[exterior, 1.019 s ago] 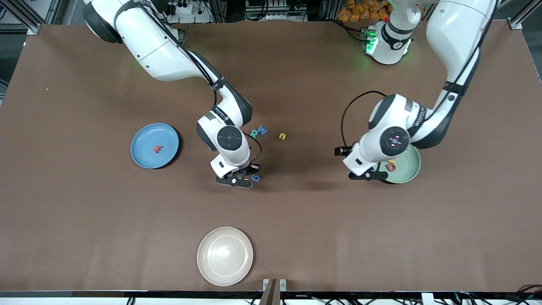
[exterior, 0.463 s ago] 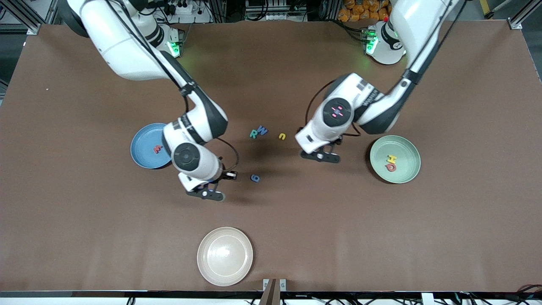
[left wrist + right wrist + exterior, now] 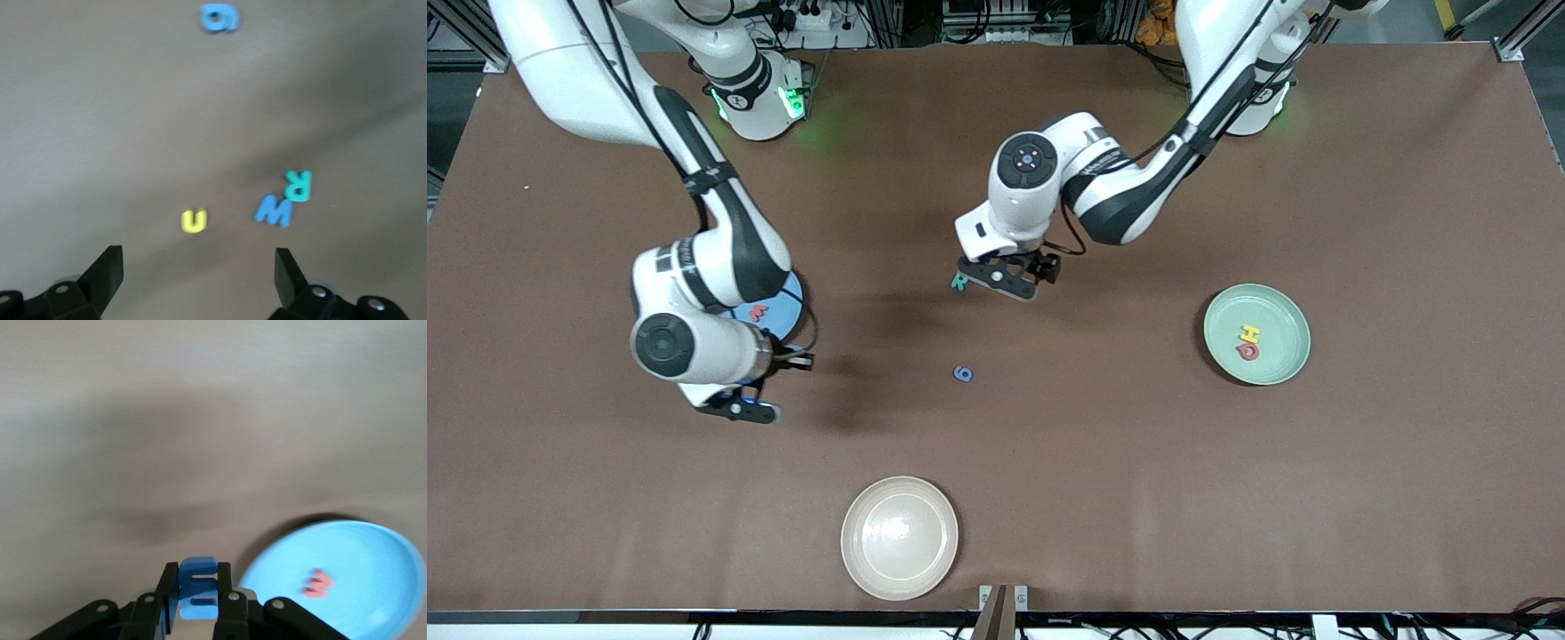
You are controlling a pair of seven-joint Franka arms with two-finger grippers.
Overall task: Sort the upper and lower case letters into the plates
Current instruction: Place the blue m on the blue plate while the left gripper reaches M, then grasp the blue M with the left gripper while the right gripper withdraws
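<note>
Midway through the sort, the light blue plate (image 3: 778, 307) at the right arm's end of the table holds a single red-pink letter (image 3: 759, 312), most of the dish hidden in the front view under the right arm. The right gripper (image 3: 738, 410) hangs over bare table just beside that plate, its fingers pinched on a small blue letter (image 3: 198, 588) that stands between the pads. Toward the left arm's end, the mint green plate (image 3: 1294, 313) carries two letters touching each other, a yellow H (image 3: 1251, 333) and a red-pink D (image 3: 1247, 351) nearer the front camera. The left gripper (image 3: 1003, 277) hovers above the loose letters near the table's middle, fingers spread wide and holding nothing. Its wrist camera shows a yellow u (image 3: 194, 221), a blue W (image 3: 274, 212) and a teal R (image 3: 297, 185) on the brown table (image 3: 1405, 462), the W and R touching. A blue g (image 3: 962, 373) lies apart from them, nearer the front camera. Closest to that camera sits a cream-white plate (image 3: 899, 536) with no letters in it
</note>
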